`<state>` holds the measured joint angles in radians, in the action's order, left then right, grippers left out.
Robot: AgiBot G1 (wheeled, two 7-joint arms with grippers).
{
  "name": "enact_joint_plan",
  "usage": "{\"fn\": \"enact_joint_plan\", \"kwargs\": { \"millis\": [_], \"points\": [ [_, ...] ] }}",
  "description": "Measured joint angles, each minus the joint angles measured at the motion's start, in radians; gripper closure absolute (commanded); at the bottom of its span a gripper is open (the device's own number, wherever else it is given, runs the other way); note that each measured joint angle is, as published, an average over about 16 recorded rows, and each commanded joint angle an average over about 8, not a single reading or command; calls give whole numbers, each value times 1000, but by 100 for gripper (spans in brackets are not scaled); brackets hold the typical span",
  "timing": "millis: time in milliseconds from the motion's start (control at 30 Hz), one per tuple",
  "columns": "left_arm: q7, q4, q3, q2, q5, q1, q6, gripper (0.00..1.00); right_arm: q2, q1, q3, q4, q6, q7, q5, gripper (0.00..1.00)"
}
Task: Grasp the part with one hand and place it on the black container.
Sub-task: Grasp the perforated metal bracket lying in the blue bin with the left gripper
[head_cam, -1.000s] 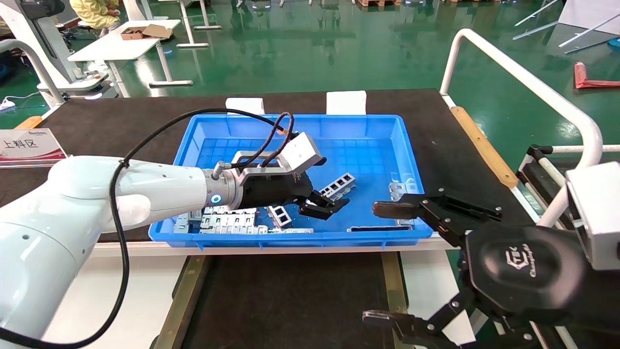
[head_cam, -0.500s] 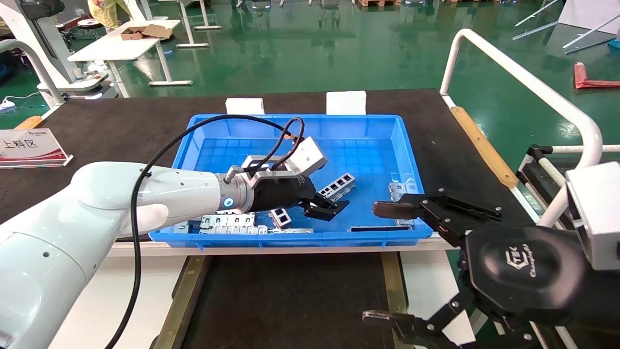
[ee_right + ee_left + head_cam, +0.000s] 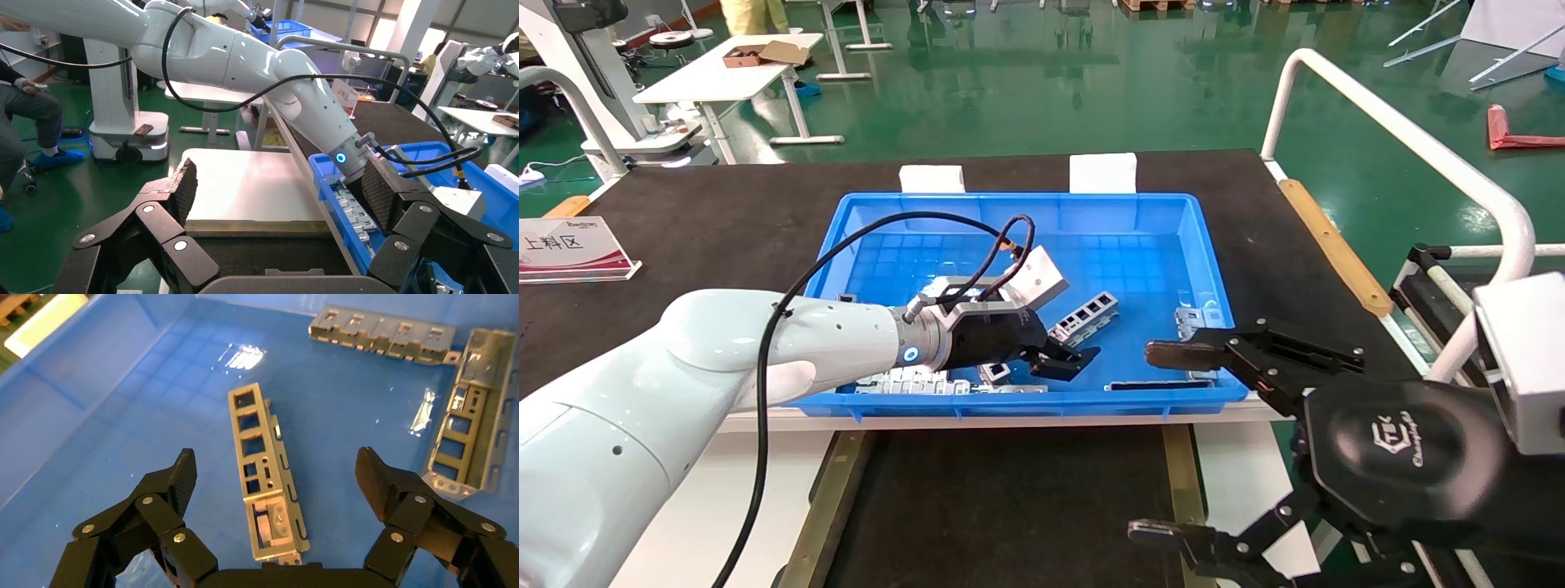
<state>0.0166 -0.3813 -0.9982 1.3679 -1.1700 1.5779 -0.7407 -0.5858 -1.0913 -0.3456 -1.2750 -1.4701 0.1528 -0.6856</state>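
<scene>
The left gripper [image 3: 1065,360] reaches low inside the blue bin [image 3: 1205,245], near its front wall, with open blue floor beyond it toward the back and right walls. In the left wrist view the left gripper [image 3: 275,471] has its jaws spread wide and holds nothing. The part [image 3: 265,471] lies flat on the bin floor between the two fingers, running lengthwise away from the wrist, with clear floor on either side of it up to each fingertip [image 3: 183,468]. From the head camera the same part [image 3: 1083,316] lies slanted just beyond the jaws.

Two more brackets [image 3: 382,334] lie farther off toward the bin's far corner, well apart from the part. A row of flat silver plates [image 3: 903,380] lies along the front wall under the left wrist.

The black container [image 3: 1009,506] sits below the bin's front edge, its brass rails [image 3: 825,510] flanking a bare felt floor.

The right gripper [image 3: 1160,441] hovers off the bin's right front corner, over the edge of the desk [image 3: 723,212], jaws wide apart and empty.
</scene>
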Motion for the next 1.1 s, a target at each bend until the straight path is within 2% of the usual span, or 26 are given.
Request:
{"fn": "enact_joint_plan", "kwargs": {
  "millis": [1100],
  "points": [
    [2, 16, -160, -3, 178, -6, 75, 100, 0, 0, -1, 0, 0, 0, 0, 100]
  ]
}}
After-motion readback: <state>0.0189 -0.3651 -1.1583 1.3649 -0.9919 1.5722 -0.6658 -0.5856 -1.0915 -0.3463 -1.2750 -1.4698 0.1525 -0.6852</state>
